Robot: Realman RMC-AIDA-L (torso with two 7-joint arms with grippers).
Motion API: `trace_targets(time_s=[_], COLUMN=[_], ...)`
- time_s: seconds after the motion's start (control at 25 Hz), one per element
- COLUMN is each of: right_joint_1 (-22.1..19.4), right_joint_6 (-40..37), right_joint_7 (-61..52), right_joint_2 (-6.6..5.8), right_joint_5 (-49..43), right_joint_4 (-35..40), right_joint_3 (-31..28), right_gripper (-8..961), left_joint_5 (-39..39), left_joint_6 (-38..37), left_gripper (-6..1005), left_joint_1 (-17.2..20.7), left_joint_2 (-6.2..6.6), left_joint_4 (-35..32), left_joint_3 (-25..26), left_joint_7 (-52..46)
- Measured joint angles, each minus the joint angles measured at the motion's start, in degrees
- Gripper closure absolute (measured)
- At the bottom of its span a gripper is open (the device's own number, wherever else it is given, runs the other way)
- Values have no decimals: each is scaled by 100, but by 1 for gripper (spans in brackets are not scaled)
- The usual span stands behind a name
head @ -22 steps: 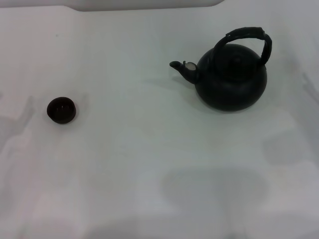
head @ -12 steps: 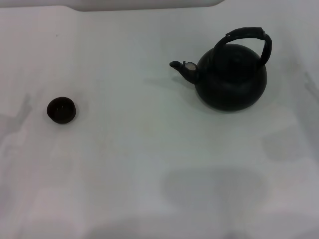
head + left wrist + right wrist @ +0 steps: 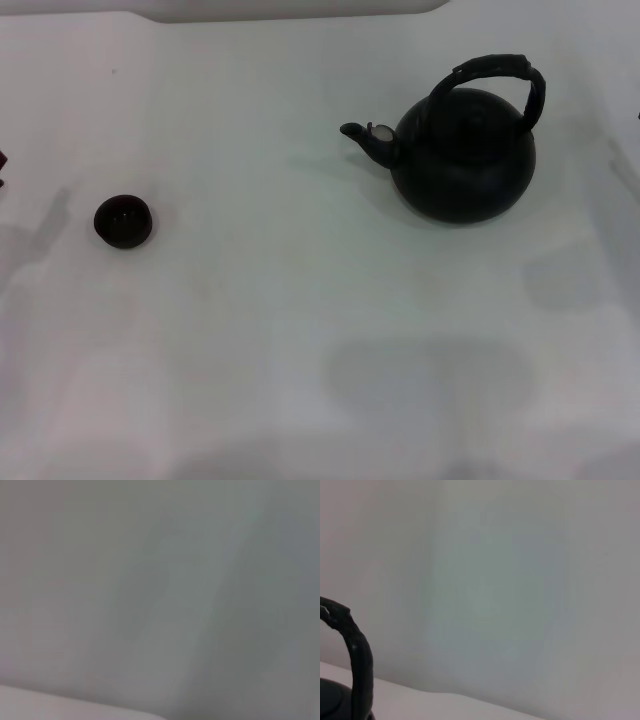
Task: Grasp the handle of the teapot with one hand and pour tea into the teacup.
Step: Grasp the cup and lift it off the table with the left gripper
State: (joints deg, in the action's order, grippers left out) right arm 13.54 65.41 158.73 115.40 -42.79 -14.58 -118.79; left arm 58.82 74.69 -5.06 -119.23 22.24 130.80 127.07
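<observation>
The matte black teapot [image 3: 463, 160] stands on the white table at the back right, its spout [image 3: 365, 137] pointing left. Its arched black handle [image 3: 495, 72] loops over the top; part of the handle also shows in the right wrist view [image 3: 357, 655]. The tiny dark teacup [image 3: 123, 221] stands far to the left, well apart from the pot. A small dark sliver of my left gripper [image 3: 2, 165] shows at the left edge, beyond the cup. My right gripper is out of view. Nothing touches the teapot or the cup.
The white table [image 3: 300, 300] spreads between cup and teapot, with faint grey shadows near the front and at both sides. A pale raised edge [image 3: 290, 8] runs along the back. The left wrist view shows blank grey surface and a pale table edge at the lower left.
A dark sliver of the left gripper has come in at the left edge. The shadows at both sides have shifted slightly. Teapot and teacup have not moved.
</observation>
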Motion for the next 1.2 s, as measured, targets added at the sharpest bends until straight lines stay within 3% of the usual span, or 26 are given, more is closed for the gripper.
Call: trace_targets(time_s=[0.24, 0.32, 0.56, 0.88, 1.2], right_joint_1=[38, 48, 52, 37, 36], right_joint_6=[-54, -75, -96, -157, -161], right_joint_7=[0, 0, 0, 0, -10], right_joint_2=[-8, -9, -9, 6, 9], right_joint_5=[-1, -1, -1, -1, -1], right_joint_4=[-1, -1, 37, 51, 62], right_joint_3=[-9, -3, -4, 32, 41], right_gripper=[138, 137, 137, 138, 138], left_joint_5=[259, 265, 247, 199, 231], left_joint_6=[-381, -736, -2583, -4088, -5690], left_gripper=[196, 205, 235, 223, 219], left_joint_1=[52, 68, 346, 465, 1066], left_joint_2=[-32, -32, -15, -9, 25], left_joint_4=[659, 965, 2390, 3512, 5137], left_joint_3=[-216, -587, -2318, -3657, -5331], left_joint_7=[-714, -909, -1580, -1964, -2567])
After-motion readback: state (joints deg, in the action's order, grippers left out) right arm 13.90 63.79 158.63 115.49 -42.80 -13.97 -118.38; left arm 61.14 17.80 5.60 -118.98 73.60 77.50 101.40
